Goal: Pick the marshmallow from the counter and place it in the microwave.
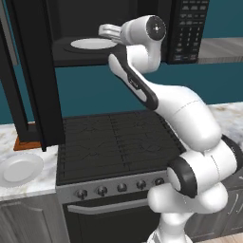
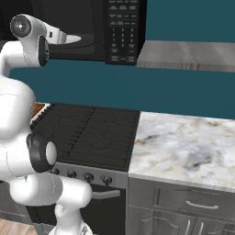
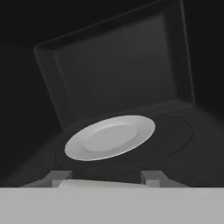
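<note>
**Op A:** I've got the marshmallow [image 3: 103, 184] pinched between the gripper [image 3: 106, 179] fingers. On my hand view it's a pale strip lying across the bottom edge, held between the two tips. So it's off the counter [image 2: 183, 142] and in the mouth of the microwave [image 3: 113, 87], just short of the turntable disc [image 3: 110, 137].

**Op B:** How's the hold?

**Op A:** Fingers clenched on it, from what I can see. I'd judge it very light and soft, so it squashes rather than slips. No danger of breaking it, but a hard squeeze could deform it or leave it sticking to a pad when I let go. Across its short round sides is the right place to hold it.

**Op B:** And around it?

**Op A:** The disc sits near the middle of the oven floor, back wall behind it. From the left base view the hand [image 1: 110, 32] reaches in over the front edge of the cavity, above the stove [image 1: 114, 142]. The door [image 1: 33, 76] hangs open at the left, and a white plate [image 1: 19, 169] rests on the counter's left end, near its front edge.
</note>
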